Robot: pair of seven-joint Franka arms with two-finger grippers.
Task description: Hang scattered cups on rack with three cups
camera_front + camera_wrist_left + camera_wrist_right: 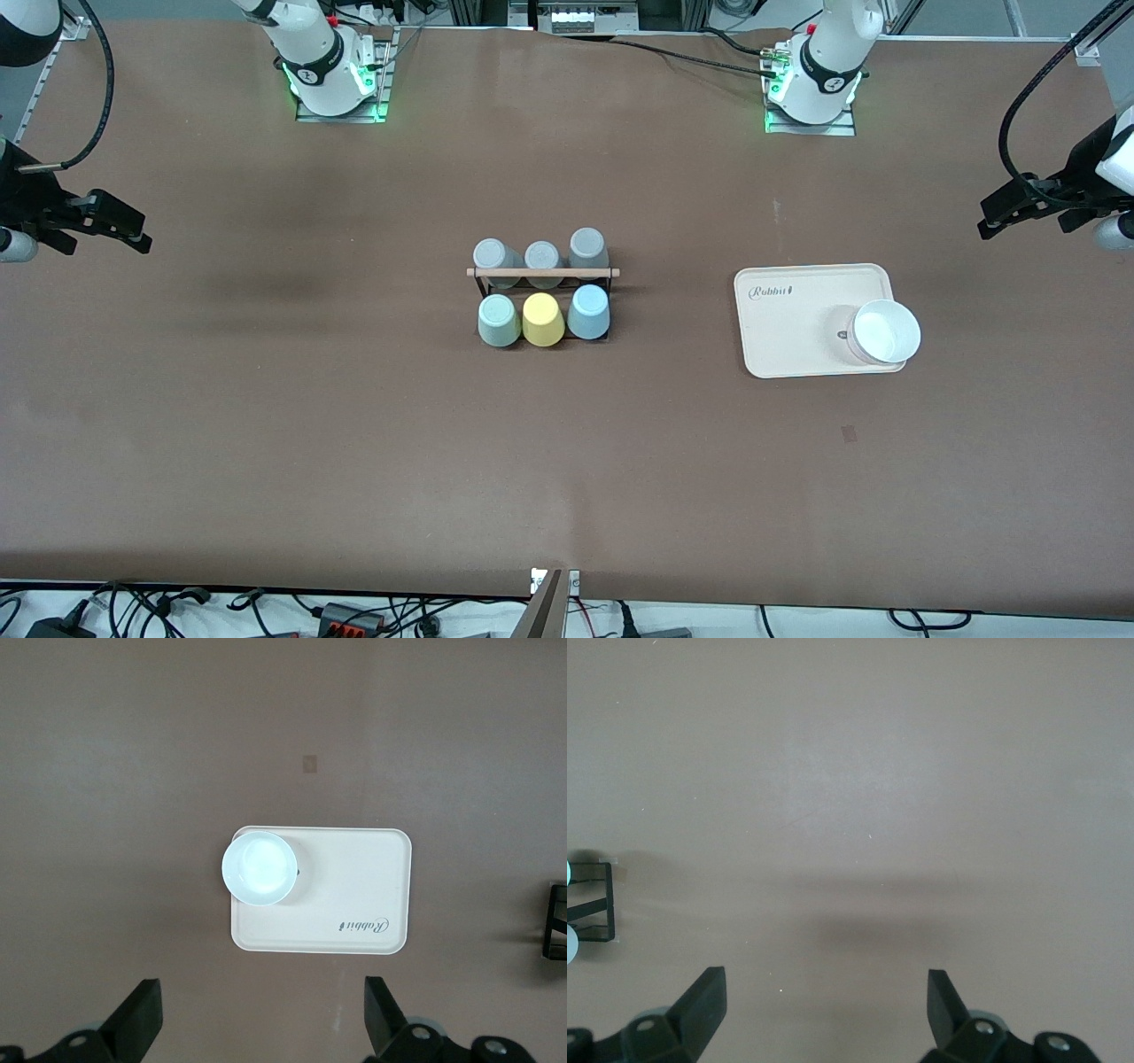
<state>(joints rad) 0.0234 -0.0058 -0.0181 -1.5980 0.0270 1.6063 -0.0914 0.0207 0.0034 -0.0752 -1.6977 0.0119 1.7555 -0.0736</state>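
Observation:
The black wire rack with a wooden rod on top stands mid-table. The mint green cup and the light blue cup sit upside down on its nearer row, with a yellow cup between them. Three grey cups fill the farther row. My left gripper hangs open and empty at the left arm's end of the table, over bare table beside the tray in its wrist view. My right gripper hangs open and empty at the right arm's end, over bare table. The rack's end shows in the right wrist view.
A cream tray lies toward the left arm's end, with a white bowl on its nearer corner. Both also show in the left wrist view: the tray and the bowl. Cables lie along the table's near edge.

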